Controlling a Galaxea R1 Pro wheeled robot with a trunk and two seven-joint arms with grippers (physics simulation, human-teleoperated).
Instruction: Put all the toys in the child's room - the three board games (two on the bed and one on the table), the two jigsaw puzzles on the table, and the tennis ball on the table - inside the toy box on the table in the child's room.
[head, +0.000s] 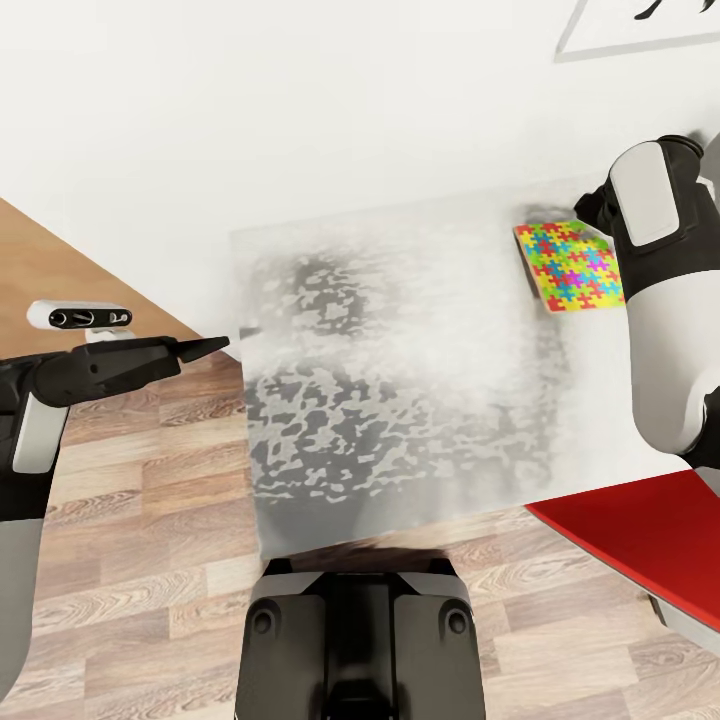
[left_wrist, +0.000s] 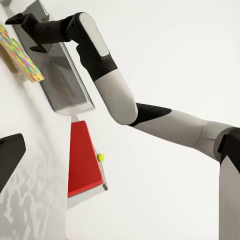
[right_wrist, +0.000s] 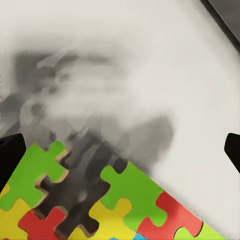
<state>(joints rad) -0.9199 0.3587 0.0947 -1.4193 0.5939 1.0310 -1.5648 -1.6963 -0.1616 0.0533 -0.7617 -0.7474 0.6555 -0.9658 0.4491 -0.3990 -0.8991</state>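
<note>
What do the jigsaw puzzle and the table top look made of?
Jigsaw puzzle: seemingly thick foam or card, matte, since the cut pieces show tan edges. Table: white top, glossy, perhaps laminate; blurred grey reflections mottle it. Being renders, neither is certain.

The white-topped table (head: 400, 380) looks smeared and mottled grey, its surface unreadable. The right arm hides the right edge of the multicoloured jigsaw mat (head: 568, 266). Beside the table, a flat red slab (head: 640, 535) is cut off by the frame edge.
</note>
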